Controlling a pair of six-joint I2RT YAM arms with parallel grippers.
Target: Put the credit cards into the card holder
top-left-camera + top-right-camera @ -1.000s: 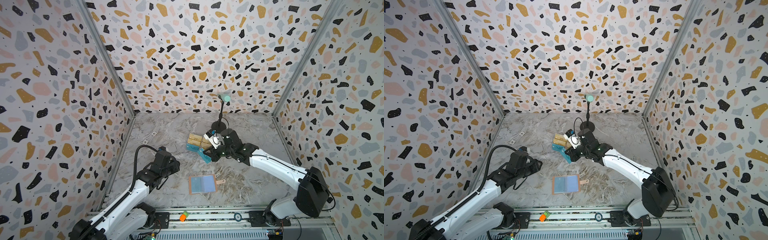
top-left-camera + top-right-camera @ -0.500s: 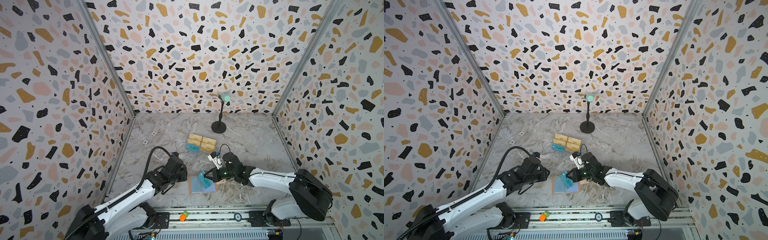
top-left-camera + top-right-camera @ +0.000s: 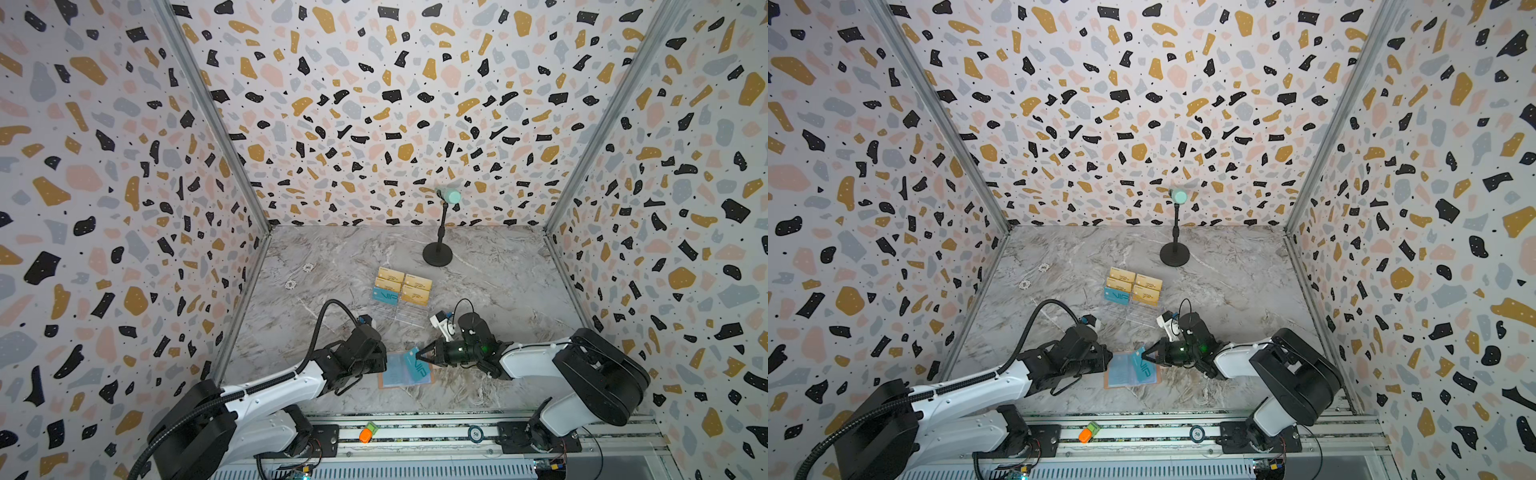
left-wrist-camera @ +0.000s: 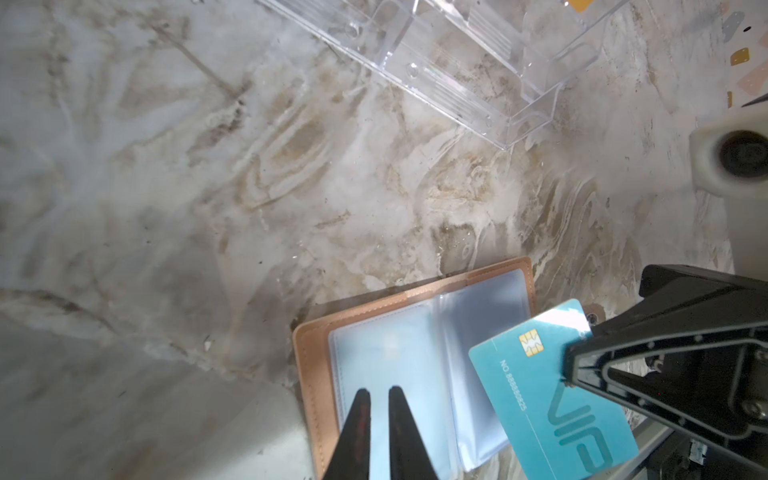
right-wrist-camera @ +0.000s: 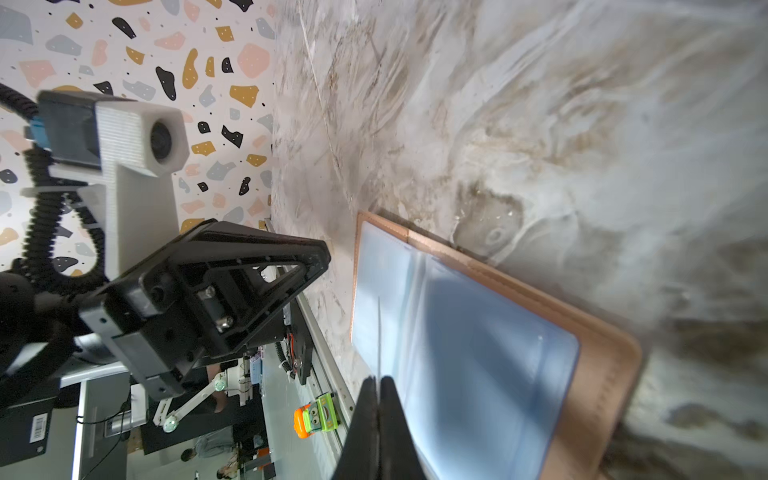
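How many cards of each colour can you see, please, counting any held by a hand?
Gold cards: 4, all in the rack.
Teal cards: 2, one in the rack, one in the right hand.
Total: 6.

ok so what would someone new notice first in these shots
Most likely the teal VIP card pinched in the right tool, tilted over the open card holder near the front of the table. The left tool sits at the holder's other page. Behind them, gold cards stand in a clear rack, all boxed in by loud terrazzo walls.
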